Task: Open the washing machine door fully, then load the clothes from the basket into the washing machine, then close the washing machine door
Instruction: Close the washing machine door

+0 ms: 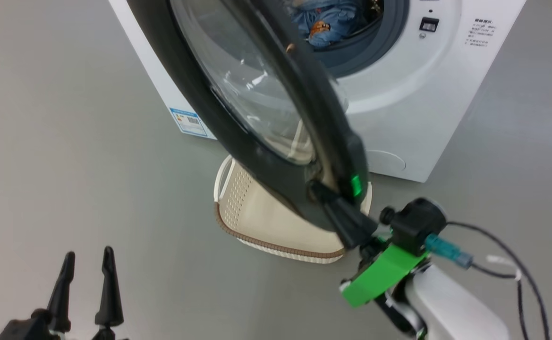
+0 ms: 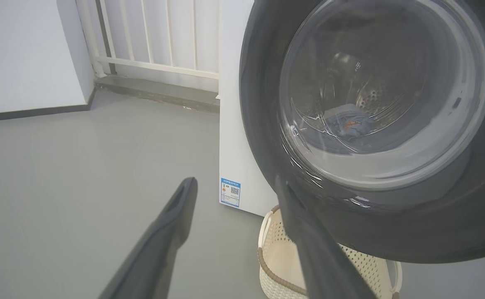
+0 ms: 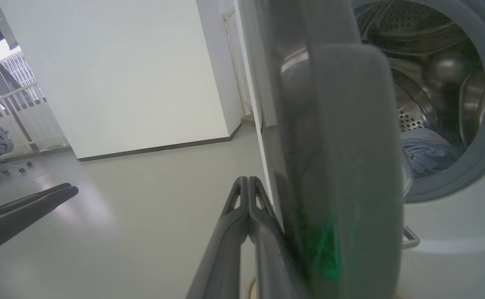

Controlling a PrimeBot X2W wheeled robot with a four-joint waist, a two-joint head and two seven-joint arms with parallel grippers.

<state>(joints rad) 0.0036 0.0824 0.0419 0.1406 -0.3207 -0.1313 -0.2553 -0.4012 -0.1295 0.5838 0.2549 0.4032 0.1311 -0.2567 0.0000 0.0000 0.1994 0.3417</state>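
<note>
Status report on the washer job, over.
Left gripper open, idle. Right gripper shut, against the half-open washing machine door. Clothes in drum. Basket under door.

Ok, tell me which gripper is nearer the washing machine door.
Right. The right gripper, fingers shut, sits against the lower edge of the washing machine door. The left gripper, open, is well apart from it, low and to its left over the floor.

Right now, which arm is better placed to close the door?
Right. The right gripper, shut, rests against the washing machine door; the left gripper is open and apart from it.
</note>
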